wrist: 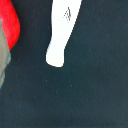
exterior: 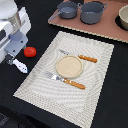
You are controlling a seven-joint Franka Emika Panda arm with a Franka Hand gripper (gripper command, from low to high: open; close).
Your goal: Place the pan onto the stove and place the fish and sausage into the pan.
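Note:
The small grey-blue pan (exterior: 67,9) sits on the pinkish-brown stove (exterior: 107,29) at the back, its thin handle pointing towards the exterior view's left. The red sausage (exterior: 30,51) lies on the dark table left of the placemat. The white fish (exterior: 20,65) lies just in front of it. My gripper (exterior: 11,55) hangs low right beside both, at the exterior view's left edge; its fingers do not show clearly. The wrist view shows the fish (wrist: 62,32) with faint dark marks and part of the sausage (wrist: 9,25).
A larger grey pot (exterior: 93,12) with two side handles stands on the stove beside the pan. A bowl-like thing (exterior: 123,19) is at the far right. The striped beige placemat (exterior: 40,80) holds a round plate (exterior: 68,66) and two orange-handled utensils (exterior: 75,84).

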